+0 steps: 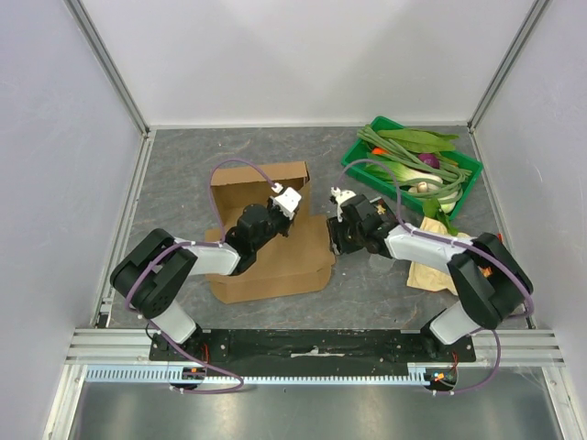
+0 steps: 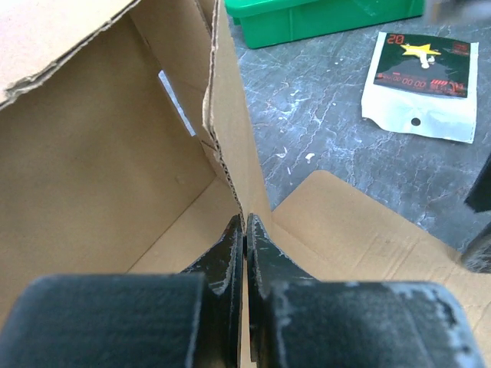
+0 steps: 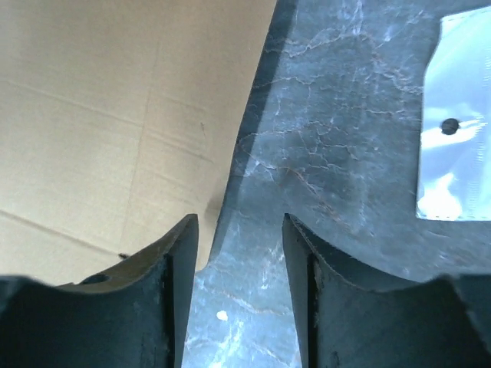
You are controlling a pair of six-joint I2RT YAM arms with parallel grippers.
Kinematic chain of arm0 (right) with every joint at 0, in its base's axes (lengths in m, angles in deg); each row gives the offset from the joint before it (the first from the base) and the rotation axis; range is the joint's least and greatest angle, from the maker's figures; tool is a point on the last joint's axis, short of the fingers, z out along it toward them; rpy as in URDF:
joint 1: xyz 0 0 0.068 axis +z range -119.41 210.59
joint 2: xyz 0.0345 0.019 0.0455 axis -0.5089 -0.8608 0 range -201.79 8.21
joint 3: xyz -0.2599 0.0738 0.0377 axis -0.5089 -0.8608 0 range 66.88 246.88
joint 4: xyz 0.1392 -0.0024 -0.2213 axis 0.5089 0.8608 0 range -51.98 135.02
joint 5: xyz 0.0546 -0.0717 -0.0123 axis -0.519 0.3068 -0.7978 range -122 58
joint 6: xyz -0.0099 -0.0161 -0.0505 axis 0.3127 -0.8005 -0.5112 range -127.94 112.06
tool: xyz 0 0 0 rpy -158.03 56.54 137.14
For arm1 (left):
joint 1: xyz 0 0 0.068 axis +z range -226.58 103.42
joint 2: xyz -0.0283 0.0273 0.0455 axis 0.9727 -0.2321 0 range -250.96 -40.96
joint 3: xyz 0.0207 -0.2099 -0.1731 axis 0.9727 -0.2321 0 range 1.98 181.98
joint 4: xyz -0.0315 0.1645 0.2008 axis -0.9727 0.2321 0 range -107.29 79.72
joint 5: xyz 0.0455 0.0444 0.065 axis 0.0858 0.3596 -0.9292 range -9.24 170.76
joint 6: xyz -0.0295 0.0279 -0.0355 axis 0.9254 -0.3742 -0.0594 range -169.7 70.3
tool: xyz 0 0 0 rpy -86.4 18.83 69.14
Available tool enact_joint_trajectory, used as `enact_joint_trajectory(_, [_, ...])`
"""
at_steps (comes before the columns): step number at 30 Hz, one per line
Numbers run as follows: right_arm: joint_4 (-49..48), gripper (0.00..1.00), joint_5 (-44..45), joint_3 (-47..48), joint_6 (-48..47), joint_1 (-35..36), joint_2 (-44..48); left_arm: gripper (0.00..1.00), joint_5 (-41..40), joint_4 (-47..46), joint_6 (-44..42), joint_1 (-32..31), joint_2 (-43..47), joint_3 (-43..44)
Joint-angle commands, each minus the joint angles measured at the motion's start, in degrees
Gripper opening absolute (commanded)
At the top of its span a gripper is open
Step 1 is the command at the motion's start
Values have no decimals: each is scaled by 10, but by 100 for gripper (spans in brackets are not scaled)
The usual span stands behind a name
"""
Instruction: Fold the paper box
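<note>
At centre: paper box (image 1: 275, 278), lengthwise near-to-far

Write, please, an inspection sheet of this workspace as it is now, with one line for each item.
Surface: grey marbled table with pale scuff marks.
Job's things: paper box, brown and partly folded; one wall stands upright, the near panel lies flat.
Clutter: green tray of vegetables at far right; white packet on the table; tan bag under the right arm.
Grippers: left gripper, fingers shut on an upright box wall; right gripper, fingers open and holding nothing, beside the box edge.
Cables: purple cables loop along both arms; one arcs above the box.
Surroundings: white walls; metal rail at the near edge.
</note>
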Motion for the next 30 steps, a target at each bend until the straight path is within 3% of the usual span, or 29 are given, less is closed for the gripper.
enact_joint_trajectory(1, [61, 60, 22, 53, -34, -1, 75, 2, 7, 21, -20, 8, -7, 14])
enact_joint_trajectory(4, [58, 75, 38, 68, -56, -1, 103, 2, 8, 26, -21, 8, -7, 16])
enact_joint_trajectory(7, [5, 80, 49, 65, -64, -1, 104, 2, 10, 27, -19, 9, -5, 16])
enact_joint_trajectory(8, [-57, 82, 49, 54, -62, -2, 105, 2, 11, 27, -19, 9, -4, 16])
enact_joint_trajectory(13, [-206, 83, 11, 30, -74, -1, 72, 2, 16, 34, -13, 11, 2, 15])
enact_joint_trajectory(26, [-382, 84, -14, 45, -150, 1, -45, 8, 21, 54, 24, 20, 15, 20])
enact_joint_trajectory(30, [-388, 81, -24, 73, -175, 1, -80, 10, 23, 59, 34, 24, 17, 20])
